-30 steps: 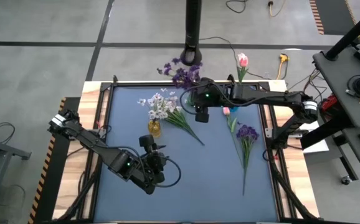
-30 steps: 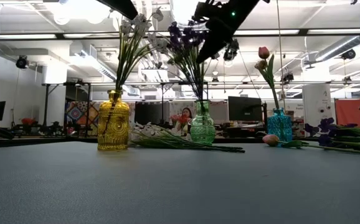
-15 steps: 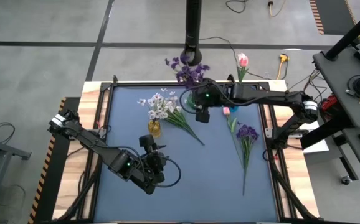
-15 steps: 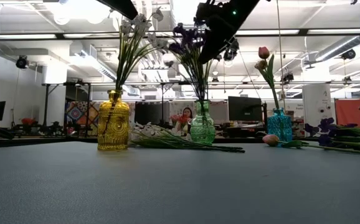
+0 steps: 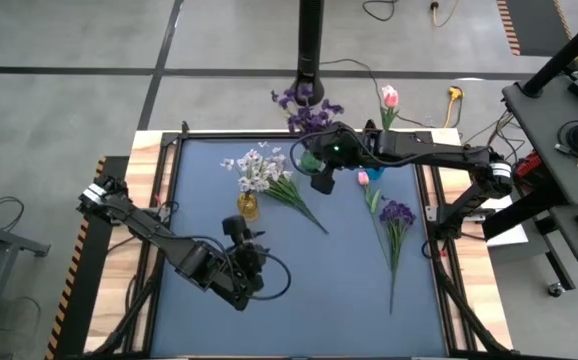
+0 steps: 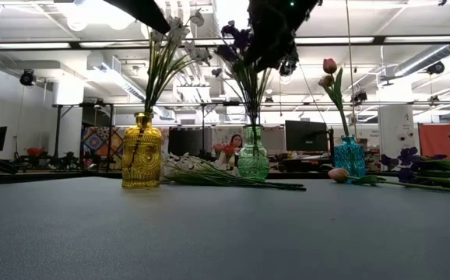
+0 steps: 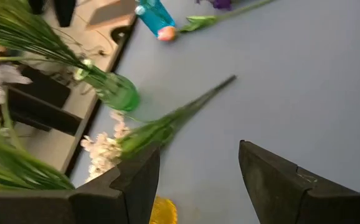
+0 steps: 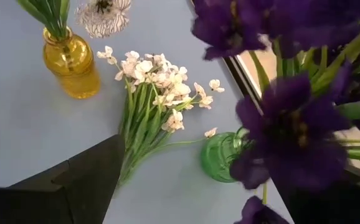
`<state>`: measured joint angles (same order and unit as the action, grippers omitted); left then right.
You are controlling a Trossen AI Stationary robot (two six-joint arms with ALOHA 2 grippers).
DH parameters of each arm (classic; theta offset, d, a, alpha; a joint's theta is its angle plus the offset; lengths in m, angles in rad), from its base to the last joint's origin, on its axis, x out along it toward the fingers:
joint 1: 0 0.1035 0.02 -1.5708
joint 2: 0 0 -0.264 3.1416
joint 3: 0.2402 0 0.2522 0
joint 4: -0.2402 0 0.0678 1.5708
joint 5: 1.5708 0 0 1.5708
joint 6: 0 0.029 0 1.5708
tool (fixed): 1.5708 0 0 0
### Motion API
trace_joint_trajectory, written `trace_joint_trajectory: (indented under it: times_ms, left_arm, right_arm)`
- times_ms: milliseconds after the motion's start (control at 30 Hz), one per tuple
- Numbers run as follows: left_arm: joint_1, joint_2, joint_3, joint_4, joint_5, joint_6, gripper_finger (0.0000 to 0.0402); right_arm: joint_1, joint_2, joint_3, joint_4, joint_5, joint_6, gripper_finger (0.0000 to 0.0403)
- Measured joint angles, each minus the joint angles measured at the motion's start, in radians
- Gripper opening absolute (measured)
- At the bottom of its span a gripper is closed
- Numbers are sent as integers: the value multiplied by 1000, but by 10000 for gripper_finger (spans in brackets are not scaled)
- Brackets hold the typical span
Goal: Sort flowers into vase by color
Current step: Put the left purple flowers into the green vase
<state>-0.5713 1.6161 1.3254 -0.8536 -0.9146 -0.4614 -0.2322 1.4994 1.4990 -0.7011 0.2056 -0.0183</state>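
While the right gripper (image 5: 321, 178) hovers over the green glass vase (image 6: 253, 162) of purple blossoms (image 5: 307, 110), upper centre, jaws wide, empty | loose purple sprig (image 5: 396, 235) lies centre-right, stem toward bottom, nearer this arm | left gripper (image 5: 248, 262) lower left, jaws part-open, empty.

blue table mat (image 5: 309, 290), black post (image 5: 310, 45), seated person (image 6: 233, 145)
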Motion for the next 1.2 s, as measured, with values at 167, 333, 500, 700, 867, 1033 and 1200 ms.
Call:
trace_joint_trajectory:
  times_ms: [167, 333, 500, 700, 867, 1033, 1200]
  left_arm:
    - [0, 0, 0, 0, -29, 0, 201]
    - [0, 0, 0, 16, -29, 8, 201]
    - [0, 0, 0, 117, -29, 77, 201]
    - [0, 13, 0, 534, -26, 370, 201]
    - [-1, 26, 0, 658, -26, 490, 201]
    - [9, 31, 0, 664, -28, 448, 201]
    - [30, 90, 0, 715, -103, 422, 202]
  right_arm:
    - [-9, 14, -4, 4, -3, 35, 368]
    - [-24, 22, -18, 52, -3, 40, 368]
    - [-26, 22, -29, 107, -4, 33, 368]
    - [-26, 22, -29, 107, -4, 16, 368]
    - [-27, 22, -29, 107, -4, -11, 368]
    - [-27, 22, -29, 108, -7, -19, 368]
    - [-29, 22, -29, 97, -14, 10, 368]
